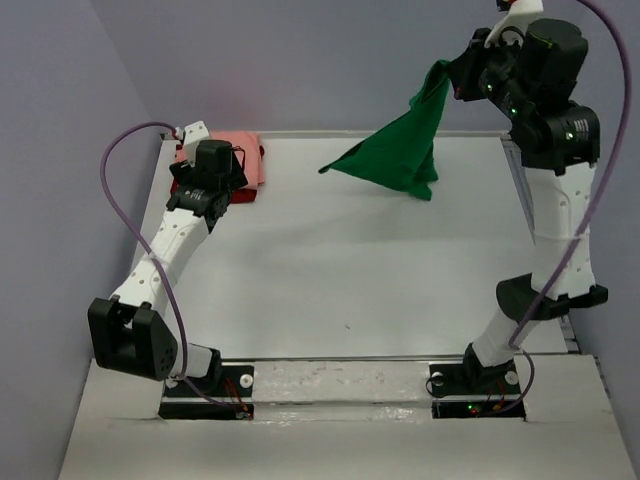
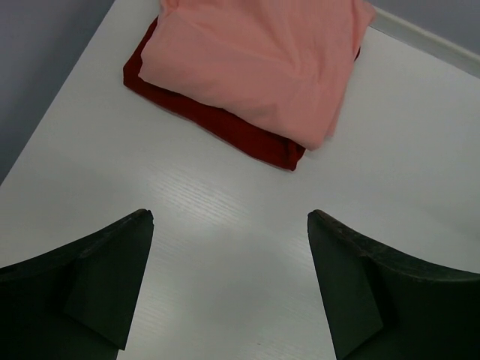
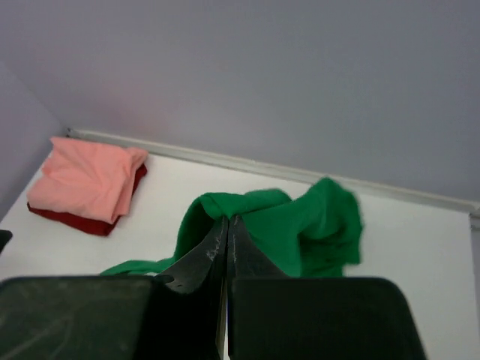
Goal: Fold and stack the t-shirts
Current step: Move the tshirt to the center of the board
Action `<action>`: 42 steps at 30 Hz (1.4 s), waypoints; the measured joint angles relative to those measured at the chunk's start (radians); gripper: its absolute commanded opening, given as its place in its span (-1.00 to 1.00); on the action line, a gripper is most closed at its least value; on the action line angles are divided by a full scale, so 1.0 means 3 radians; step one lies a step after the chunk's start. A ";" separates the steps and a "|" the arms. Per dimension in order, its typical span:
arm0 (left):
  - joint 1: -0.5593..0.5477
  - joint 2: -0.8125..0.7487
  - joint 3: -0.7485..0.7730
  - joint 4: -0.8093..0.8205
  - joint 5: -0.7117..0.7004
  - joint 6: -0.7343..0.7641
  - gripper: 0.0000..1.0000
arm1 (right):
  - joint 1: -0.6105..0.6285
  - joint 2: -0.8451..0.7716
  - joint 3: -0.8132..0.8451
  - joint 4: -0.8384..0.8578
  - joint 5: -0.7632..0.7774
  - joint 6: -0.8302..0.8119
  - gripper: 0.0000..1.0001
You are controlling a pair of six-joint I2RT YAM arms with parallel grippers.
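The green t-shirt [image 1: 400, 155] hangs bunched at the far right, pinched at its top by my right claw [image 3: 227, 225], whose fingers are closed tight on the cloth. Its long axis runs from that claw down and leftward, and its lower folds seem to rest on the surface [image 1: 350, 290], one corner trailing toward the middle. It's unfolded, so I judge spreading it flat comes first.

The stack lies well apart from it, in the far left corner: the salmon pink t-shirt [image 2: 255, 67] sits folded on the dark red t-shirt [image 2: 217, 124], which peeks out along the near edge. My left claw [image 2: 229, 217] hovers just on the near side of that stack, fingers spread wide and empty. It's the nearer arm to the trailing corner.

No container shows in any view.
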 measured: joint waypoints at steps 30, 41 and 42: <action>0.0249 0.0098 -0.0020 0.0032 0.0046 -0.0033 0.88 | 0.2468 0.0362 0.0413 0.0003 0.1657 -0.1013 -1.00; 0.0284 0.0098 -0.0064 0.0046 0.0076 -0.0038 0.87 | 0.3281 0.0605 0.0369 0.0453 0.2706 -0.1773 -1.00; 0.0284 0.0098 -0.0064 0.0048 0.0086 -0.0039 0.87 | 0.3273 0.0567 0.0294 0.0548 0.2825 -0.1867 -1.00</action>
